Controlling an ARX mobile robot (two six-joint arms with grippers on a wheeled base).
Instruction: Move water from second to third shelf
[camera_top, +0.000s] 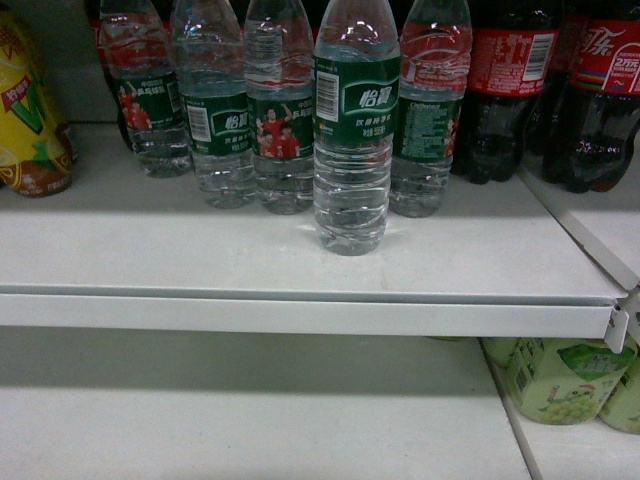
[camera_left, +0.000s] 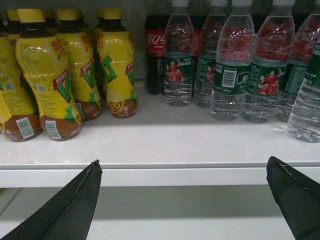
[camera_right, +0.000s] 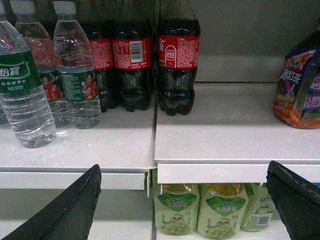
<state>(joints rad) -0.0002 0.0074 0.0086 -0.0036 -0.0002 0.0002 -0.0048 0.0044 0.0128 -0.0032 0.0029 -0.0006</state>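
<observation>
Water, in a clear ribbed plastic bottle with a dark green label band (camera_top: 351, 130), stands upright at the front of its row on the white metal shelf (camera_top: 300, 270), apart from the other clear bottles (camera_top: 220, 110) behind it, its long axis vertical. Going left to right along that shelf, yellow-wrapped tea bottles (camera_left: 47, 75) come first, then the water row, then the dark cola bottles with red labels (camera_right: 178, 65), and a purple drink pack (camera_right: 300, 87) at the far right. The left gripper (camera_left: 182, 200) hangs below the shelf edge with its black fingers spread wide and nothing between them; the front bottle sits up and well to its right. The right gripper (camera_right: 182, 200) is likewise spread and empty, with the bottle up and far to its left. Neither arm looks clearly nearer; either would need to rise and swing inward. Green grape-drink bottles (camera_right: 175, 210) occupy the lower shelf.
</observation>
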